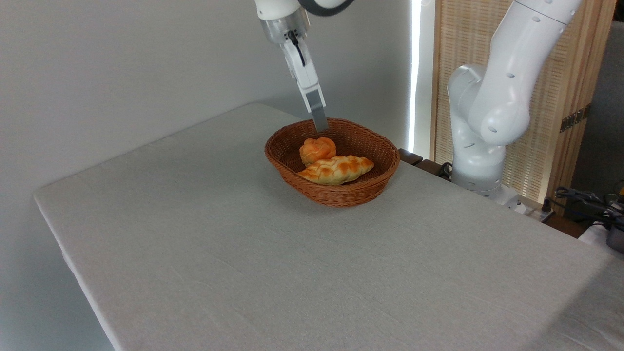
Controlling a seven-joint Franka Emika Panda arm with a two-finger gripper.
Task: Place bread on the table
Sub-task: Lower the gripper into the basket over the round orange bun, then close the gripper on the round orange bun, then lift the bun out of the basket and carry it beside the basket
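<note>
The bread point(318, 148), a small round knotted bun with an orange glazed top, lies inside a brown wicker basket point(341, 197) on the table point(234, 253), which is covered in light grey cloth. My gripper point(320, 127) hangs from above, its tip just over the basket's far rim, a little above and behind the bun and not touching it. I see the gripper edge-on, so one finger point(317, 109) hides the other and the gap between them does not show. Nothing is visibly held.
A longer braided loaf point(336, 169) lies in the basket against the bun's front right. The arm's white base point(480, 161) stands behind the table's right side, with cables point(585, 197) at the far right edge.
</note>
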